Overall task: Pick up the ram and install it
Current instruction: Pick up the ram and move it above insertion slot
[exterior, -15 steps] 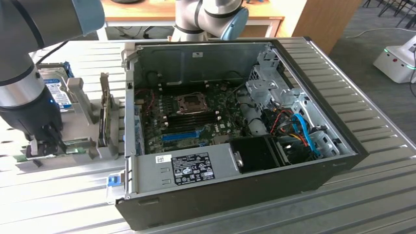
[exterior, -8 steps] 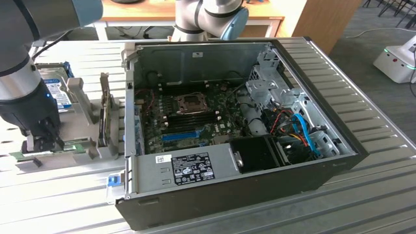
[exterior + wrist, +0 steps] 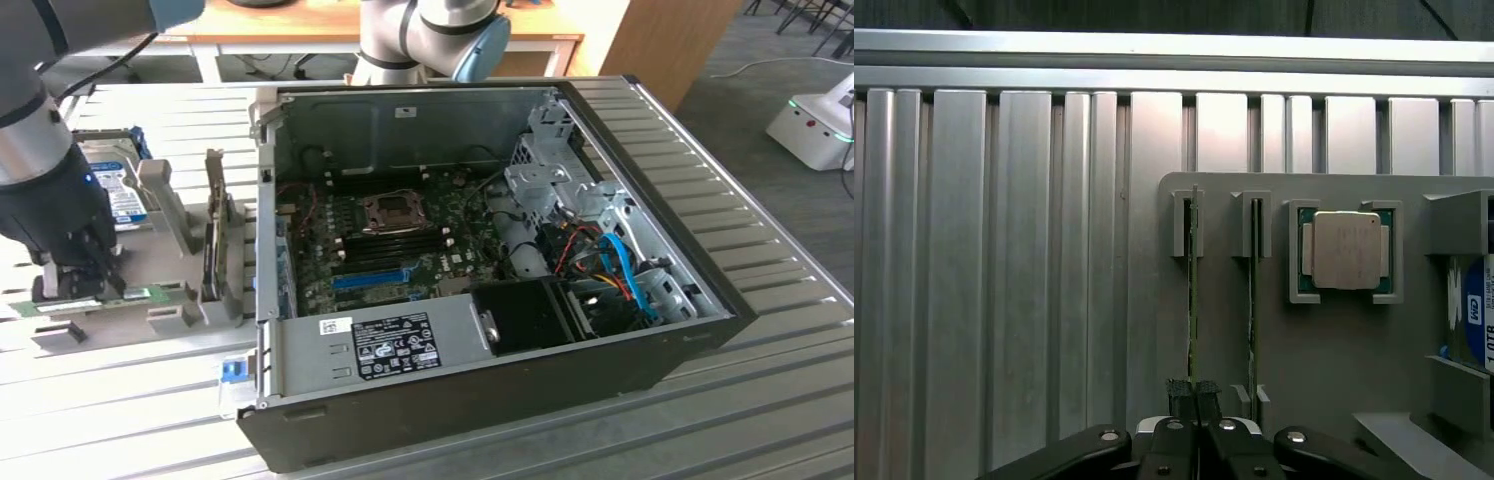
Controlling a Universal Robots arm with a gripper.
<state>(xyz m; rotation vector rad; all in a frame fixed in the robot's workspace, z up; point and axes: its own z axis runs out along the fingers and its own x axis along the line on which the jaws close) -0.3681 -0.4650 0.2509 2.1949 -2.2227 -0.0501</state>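
Down on the grey holder (image 3: pixel 1334 350): gripper (image 3: pixel 1194 398), black, set over the slot nearest the holder's outer edge. Jaws drawn together, pinching the upper edge of the ram (image 3: pixel 1192 300) between the ribbed pads (image 3: pixel 1179 395).

Above the same slot: the ram, green, thin, standing on edge along the holder, far end raised above a grey end bracket. Seen from the exterior view, gripped at about mid-length and lifted clear of its slot.

Next slot inward on the holder: second ram stick (image 3: pixel 1253 300), parallel, also on edge, just beside the first but not touching.

Further in on the holder: square recess with a CPU (image 3: pixel 1345 250), silver lid up, green border around it.

Beyond that, at the holder's opposite side: hard drive (image 3: pixel 118 195), silver with a blue label, standing in grey brackets.

Under the holder: slatted metal table (image 3: pixel 1004 300), ribs running parallel to the ram slots.

Just beside the holder, toward the exterior view's right: computer case (image 3: pixel 534 390), black, lying on its side, open panel up. Inside, motherboard (image 3: pixel 400 240) with an open CPU socket, a row of dark slots below it, and a long blue slot (image 3: pixel 371 279). Black fan housing and blue cables toward the case end farthest from the holder.

Well beyond the holder, past the case: base of a second robot arm (image 3: pixel 427 35), then a wooden desk (image 3: pixel 334 45).
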